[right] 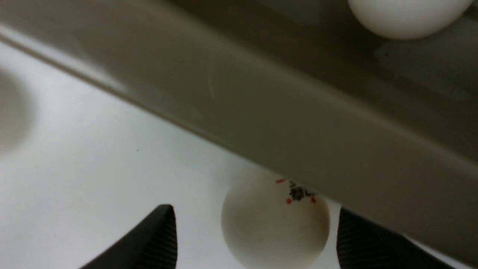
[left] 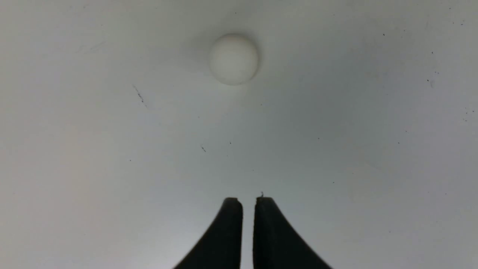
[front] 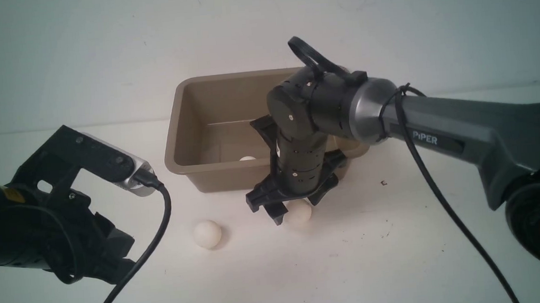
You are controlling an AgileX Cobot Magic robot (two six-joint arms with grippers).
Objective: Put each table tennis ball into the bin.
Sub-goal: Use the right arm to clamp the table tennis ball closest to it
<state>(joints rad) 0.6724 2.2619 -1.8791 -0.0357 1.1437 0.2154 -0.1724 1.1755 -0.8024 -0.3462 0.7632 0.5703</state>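
The taupe bin [front: 180,129] stands at the table's centre back, with one table tennis ball [front: 247,158] on its floor. That ball [right: 407,16] and the bin's wall [right: 261,112] also show in the right wrist view. My right gripper [front: 295,207] points down just in front of the bin. It is open, its jaws on either side of a second ball [front: 299,213] on the table, with a gap at each side. This ball [right: 275,224] carries a small red-and-black print. A third ball [front: 207,234] lies to its left. My left gripper [front: 119,269] is shut and empty, and a ball [left: 233,59] lies ahead of it.
The white tabletop [front: 377,258] runs back to a plain white wall. A black cable [front: 153,245] hangs from the left wrist camera. The right arm [front: 463,128] reaches in from the right, its cable [front: 445,206] trailing down over the table.
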